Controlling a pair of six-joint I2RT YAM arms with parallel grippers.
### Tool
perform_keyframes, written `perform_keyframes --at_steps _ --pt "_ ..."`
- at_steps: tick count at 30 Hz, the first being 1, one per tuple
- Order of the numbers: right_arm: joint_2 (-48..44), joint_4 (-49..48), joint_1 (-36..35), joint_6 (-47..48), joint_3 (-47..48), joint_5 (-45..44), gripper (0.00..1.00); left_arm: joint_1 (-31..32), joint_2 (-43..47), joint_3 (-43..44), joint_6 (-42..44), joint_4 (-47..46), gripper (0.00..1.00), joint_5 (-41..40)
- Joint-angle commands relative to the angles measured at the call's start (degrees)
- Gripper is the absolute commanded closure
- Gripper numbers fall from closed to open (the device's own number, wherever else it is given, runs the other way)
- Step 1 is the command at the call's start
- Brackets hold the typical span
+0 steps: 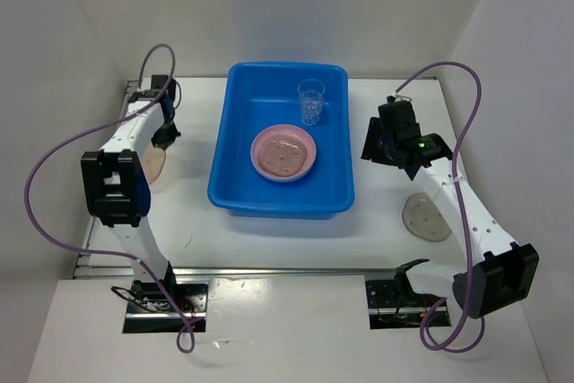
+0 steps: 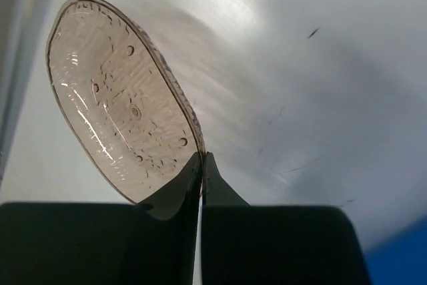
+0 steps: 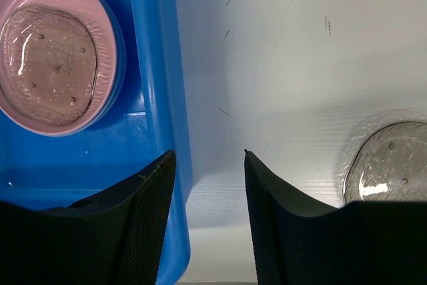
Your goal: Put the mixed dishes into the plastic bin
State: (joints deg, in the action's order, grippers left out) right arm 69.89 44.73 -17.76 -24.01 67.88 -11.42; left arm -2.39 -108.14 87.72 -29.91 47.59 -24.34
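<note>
Left wrist view shows the left gripper (image 2: 202, 161) pinched shut on the rim of a thin speckled plate (image 2: 113, 91), held tilted left of the blue bin (image 1: 278, 202). The plate looks light, stiff and slick, so a rim grip suits it. The right gripper (image 3: 209, 185) hangs open.

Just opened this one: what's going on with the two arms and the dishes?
The left gripper has its fingers shut on the rim of a translucent speckled plate, left of the blue bin. The bin holds a pink plate with a clear plate nested in it, plus a clear cup. The right gripper is open and empty beside the bin's right wall. A second speckled plate lies on the table near it.
</note>
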Motion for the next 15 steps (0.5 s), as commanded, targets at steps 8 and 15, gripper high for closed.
perform_keyframes --at_steps 8,15 --pt "0.07 -0.35 -0.52 0.63 1.73 -2.2 0.48 14.22 4.16 27.56 5.74 8.03 1.0 -2.57" --pt "0.6 1.58 -0.52 0.1 5.33 -4.66 0.48 29.88 -0.41 39.72 7.06 9.28 1.0 10.34"
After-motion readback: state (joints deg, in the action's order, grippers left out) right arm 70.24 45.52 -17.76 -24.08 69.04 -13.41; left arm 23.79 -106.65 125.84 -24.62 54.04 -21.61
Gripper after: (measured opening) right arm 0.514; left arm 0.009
